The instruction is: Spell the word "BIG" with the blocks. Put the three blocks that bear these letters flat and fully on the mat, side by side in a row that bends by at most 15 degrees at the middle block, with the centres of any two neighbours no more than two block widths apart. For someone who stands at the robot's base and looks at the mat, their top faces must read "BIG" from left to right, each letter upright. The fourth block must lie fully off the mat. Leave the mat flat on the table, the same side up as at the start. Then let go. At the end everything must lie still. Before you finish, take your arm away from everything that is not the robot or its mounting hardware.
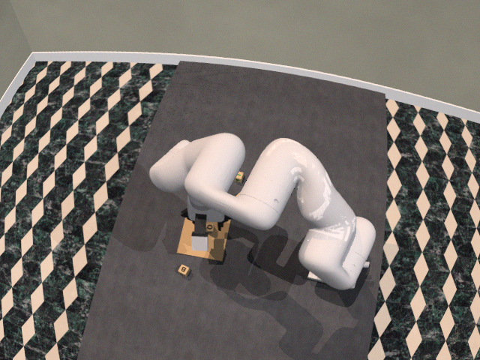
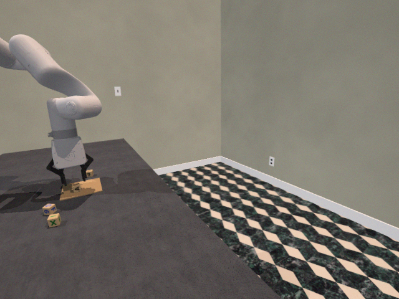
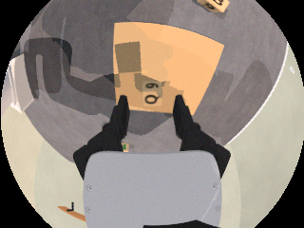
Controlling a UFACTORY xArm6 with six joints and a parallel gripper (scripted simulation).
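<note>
The tan mat (image 1: 185,244) (image 2: 95,184) (image 3: 190,59) lies flat under my gripper. A block (image 1: 209,227) (image 2: 76,187) (image 3: 151,98) sits on it, near the edge by my fingers; its top letter is too small to name. My gripper (image 2: 74,182) (image 3: 151,103) is open, its fingers low on either side of this block. The B block (image 1: 184,270) (image 2: 89,172) (image 3: 215,5) lies off the mat. A block with a green X on its side (image 1: 239,177) (image 2: 53,220) and a blue-lettered block (image 2: 49,209) stand off the mat's other side; the arm mostly hides the latter in the top view.
The white arm (image 1: 267,190) (image 2: 35,61) reaches over the dark table (image 1: 135,310) (image 2: 144,241) and throws shadows on the mat and table. The X block and the blue-lettered block stand close together. An orange piece with a black mark (image 3: 72,212) shows at the wrist view's lower left.
</note>
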